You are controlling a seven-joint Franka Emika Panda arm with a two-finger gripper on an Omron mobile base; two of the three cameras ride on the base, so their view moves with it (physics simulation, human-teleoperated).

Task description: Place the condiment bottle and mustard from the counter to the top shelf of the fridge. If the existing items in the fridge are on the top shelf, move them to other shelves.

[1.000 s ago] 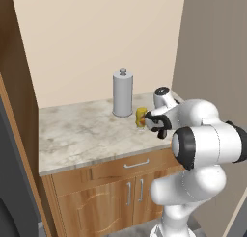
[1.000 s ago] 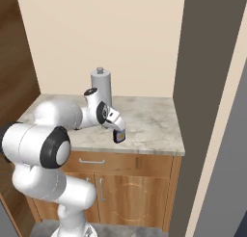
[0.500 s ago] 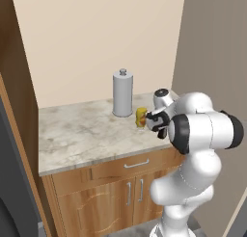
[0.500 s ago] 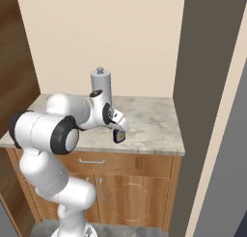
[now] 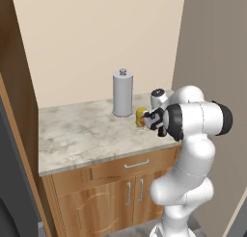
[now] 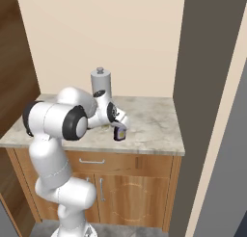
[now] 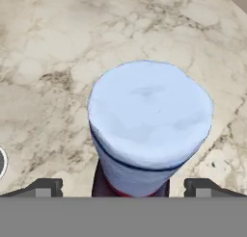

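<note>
The gripper (image 5: 148, 119) hangs with its jaws spread wide over a small white-capped bottle, dark-bodied in the right base view and so most likely the condiment bottle. The bottle stands upright on the marble counter (image 5: 77, 135), right of the middle and nearer the front edge than the back. In the hand view its cap (image 7: 150, 115) sits between the two dark fingertips (image 7: 42, 187), one on each side and neither touching it. The main risk I see is the height of the grip: if the jaws close on the rounded cap rather than the body, the bottle may squirt out or tip. It also sits slightly right of centre between the tips, so one finger would likely meet it first and shove it sideways toward the front edge. A tall grey canister (image 5: 122, 94) stands just behind it, toward the back edge — a careless lift or swing of the wrist could knock that over as well.
</note>
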